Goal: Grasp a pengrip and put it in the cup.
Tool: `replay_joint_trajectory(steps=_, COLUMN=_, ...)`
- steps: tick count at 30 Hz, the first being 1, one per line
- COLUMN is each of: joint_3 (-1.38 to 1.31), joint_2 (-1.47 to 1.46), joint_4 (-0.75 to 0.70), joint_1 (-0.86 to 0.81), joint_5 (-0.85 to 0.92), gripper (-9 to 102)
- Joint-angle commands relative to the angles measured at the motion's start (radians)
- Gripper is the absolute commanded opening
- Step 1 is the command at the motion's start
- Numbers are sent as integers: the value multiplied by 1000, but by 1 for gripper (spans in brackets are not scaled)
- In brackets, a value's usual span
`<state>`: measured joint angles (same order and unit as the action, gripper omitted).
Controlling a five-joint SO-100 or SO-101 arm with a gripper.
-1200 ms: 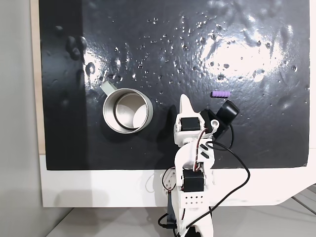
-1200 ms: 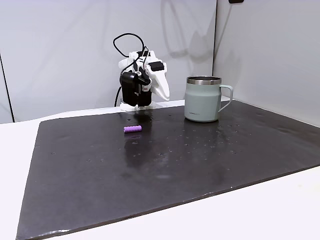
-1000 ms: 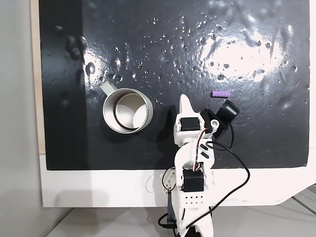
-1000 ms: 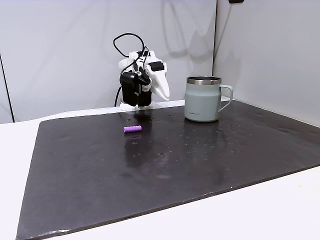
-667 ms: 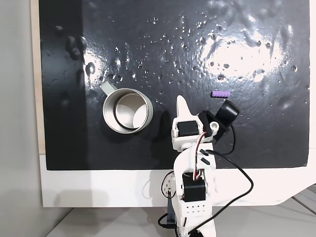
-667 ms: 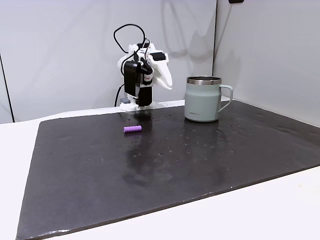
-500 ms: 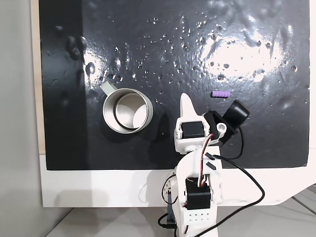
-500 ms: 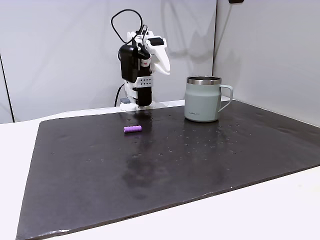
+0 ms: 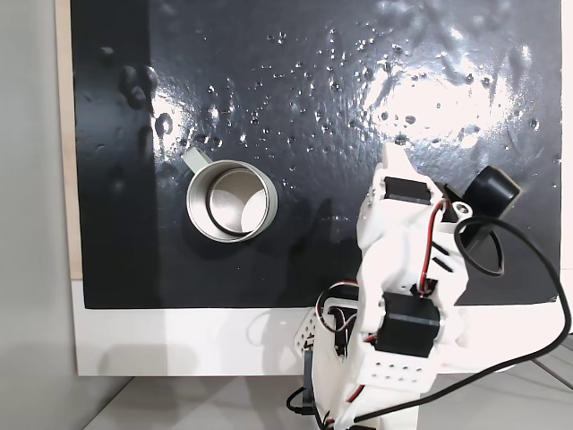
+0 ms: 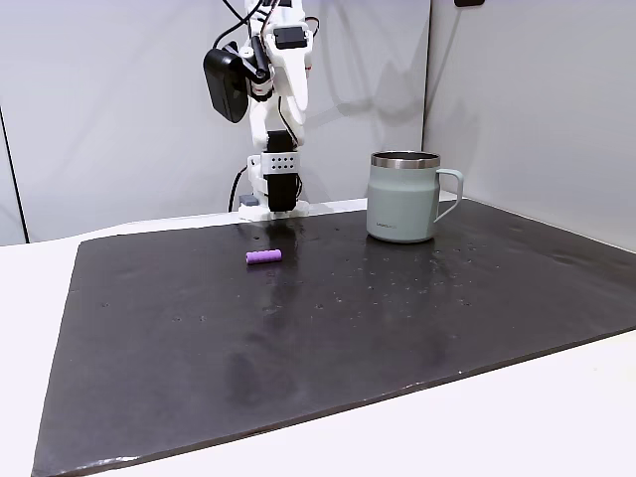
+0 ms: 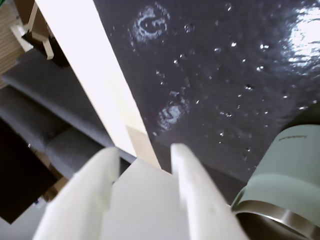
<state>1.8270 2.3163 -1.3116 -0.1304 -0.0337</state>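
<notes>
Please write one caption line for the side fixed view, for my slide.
Raised gripper high above the dark mat, with purple pengrip and metal cup standing apart.

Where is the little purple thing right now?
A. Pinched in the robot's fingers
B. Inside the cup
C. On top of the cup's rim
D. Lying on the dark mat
D. In a fixed view the little purple grip lies flat on the dark mat, apart from the cup, with the gripper raised high above it.

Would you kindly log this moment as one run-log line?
gripper: open, raised, empty | pengrip: on mat, ungrasped | cup: upright, empty | phase: pre-grasp
</notes>
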Motion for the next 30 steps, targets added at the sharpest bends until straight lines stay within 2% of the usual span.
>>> replay_joint_trajectory(steps=1, joint_3=-206, joint_2=-127, joint_4=-103, joint_1=-66, joint_5=11, gripper=17)
replay_joint_trajectory(steps=11, joint_3=-241, joint_2=-383, joint_4=-186, joint_1=-163, joint_5=117, gripper=30)
replay_joint_trajectory(steps=24, joint_3=-163, joint_2=-614, joint_4=-77, joint_1=-261, joint_5=255, gripper=30)
replay_joint_trajectory(steps=30, joint_3=-95, joint_2=-678, joint_4=9, joint_1=-252, joint_5=310, gripper=29)
